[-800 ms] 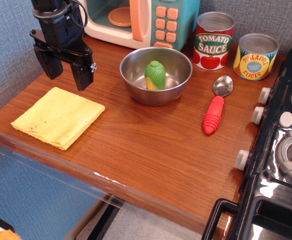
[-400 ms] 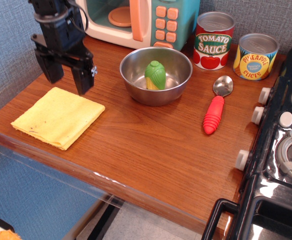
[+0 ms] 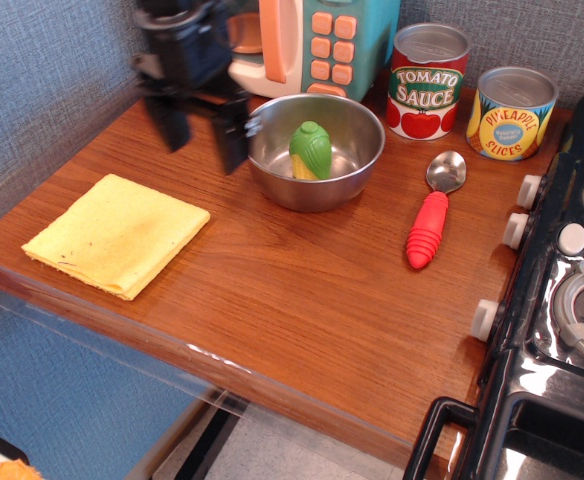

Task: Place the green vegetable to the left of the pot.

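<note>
Gripper: the black two-fingered claw (image 3: 204, 138), motion-blurred, hangs just left of the bowl's rim, fingers spread wide apart with nothing between them.
Vegetable: the small green-husked toy corn cob with a yellow base (image 3: 310, 150) stands upright inside the bowl.
Pot: the round shiny steel bowl (image 3: 357, 172) sits on the brown wooden counter (image 3: 302, 300), in front of the toy microwave (image 3: 312, 40).
Left side: a folded yellow cloth (image 3: 117, 233) lies well apart from the bowl.
Right side: a red-handled spoon (image 3: 432, 215); behind it, tomato sauce can (image 3: 428, 82) and pineapple slices can (image 3: 511, 113).
</note>
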{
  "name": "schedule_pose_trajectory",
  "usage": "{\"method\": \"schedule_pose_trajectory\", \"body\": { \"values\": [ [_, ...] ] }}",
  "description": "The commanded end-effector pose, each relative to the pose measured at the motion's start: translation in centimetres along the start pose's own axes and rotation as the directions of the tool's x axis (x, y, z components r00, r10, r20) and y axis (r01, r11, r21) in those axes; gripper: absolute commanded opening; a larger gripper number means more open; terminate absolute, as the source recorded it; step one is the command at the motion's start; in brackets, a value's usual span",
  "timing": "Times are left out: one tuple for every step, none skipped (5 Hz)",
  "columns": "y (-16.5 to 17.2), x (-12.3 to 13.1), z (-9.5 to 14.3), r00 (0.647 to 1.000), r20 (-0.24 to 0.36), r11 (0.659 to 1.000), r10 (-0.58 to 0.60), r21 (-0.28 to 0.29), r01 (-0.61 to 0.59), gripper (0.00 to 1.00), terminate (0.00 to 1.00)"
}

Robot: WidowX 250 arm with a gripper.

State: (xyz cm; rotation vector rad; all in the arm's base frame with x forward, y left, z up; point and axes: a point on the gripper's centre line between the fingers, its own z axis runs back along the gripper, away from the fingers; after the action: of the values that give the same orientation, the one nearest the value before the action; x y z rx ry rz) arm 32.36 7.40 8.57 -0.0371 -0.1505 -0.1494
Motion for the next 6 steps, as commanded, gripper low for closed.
{"method": "schedule_pose_trajectory", "body": {
  "values": [
    [-2.2,6.8,0.7,0.997,0.077,1.0,-0.011,0.017,0.009,1.0,0.0],
    [-1.9,8.7,-1.0,0.998,0.054,0.999,0.014,0.042,-0.016,1.0,0.0],
    [-1.7,9.1,-2.8,1.0,0.014,0.998,0.026,0.064,-0.027,1.0,0.0],
    [-2.1,9.0,-4.5,0.999,-0.035,0.997,0.016,0.075,-0.014,1.0,0.0],
    [-2.4,8.7,-5.0,0.999,-0.046,0.998,0.015,0.068,-0.011,1.0,0.0],
    [-2.6,8.4,-5.0,0.999,-0.049,0.998,0.009,0.06,-0.006,0.0,0.0]
  ]
}}
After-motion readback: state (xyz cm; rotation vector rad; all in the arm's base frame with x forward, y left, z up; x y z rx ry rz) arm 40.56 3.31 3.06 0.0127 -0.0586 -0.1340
